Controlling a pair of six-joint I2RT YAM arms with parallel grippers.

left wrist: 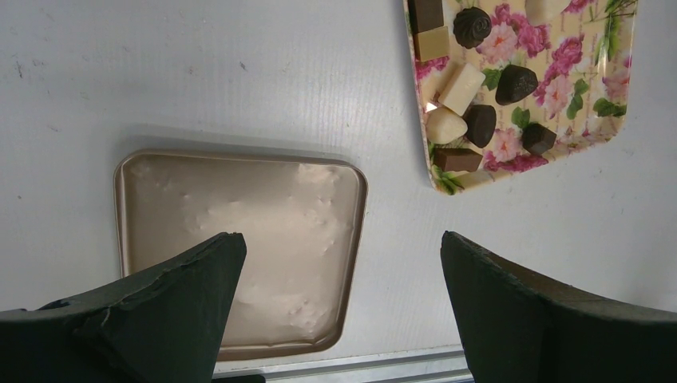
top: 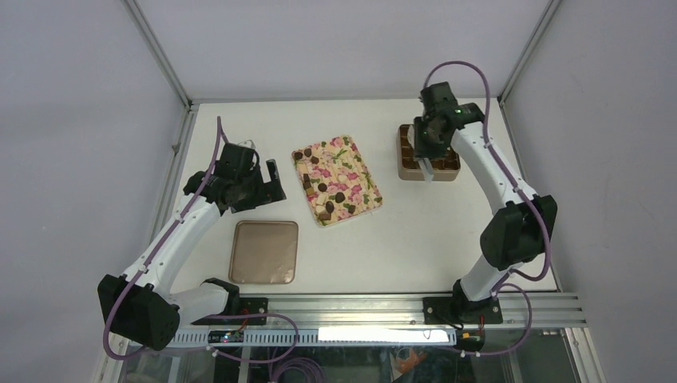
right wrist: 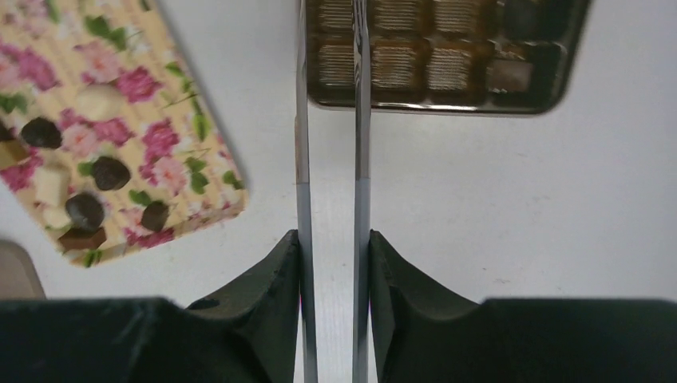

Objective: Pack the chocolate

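Several chocolate [top: 339, 195] pieces, dark and pale, lie on a floral tray [top: 351, 152] at mid-table; they also show in the left wrist view [left wrist: 479, 124] and the right wrist view [right wrist: 110, 171]. The brown grid box [top: 447, 163] stands at the back right. My right gripper [top: 427, 155] hangs over the box, shut [right wrist: 331, 235] on metal tongs [right wrist: 361, 120] whose two blades reach over the box's [right wrist: 447, 56] near-left cells with nothing between them that I can see. My left gripper [top: 270, 182] is open and empty [left wrist: 339, 238], left of the tray, behind the lid.
The flat tan lid [top: 263, 251] lies near the front left, also in the left wrist view [left wrist: 239, 215]. A metal rail [top: 383, 307] runs along the table's near edge. Some right-hand cells of the box [right wrist: 511, 73] seem to hold pieces.
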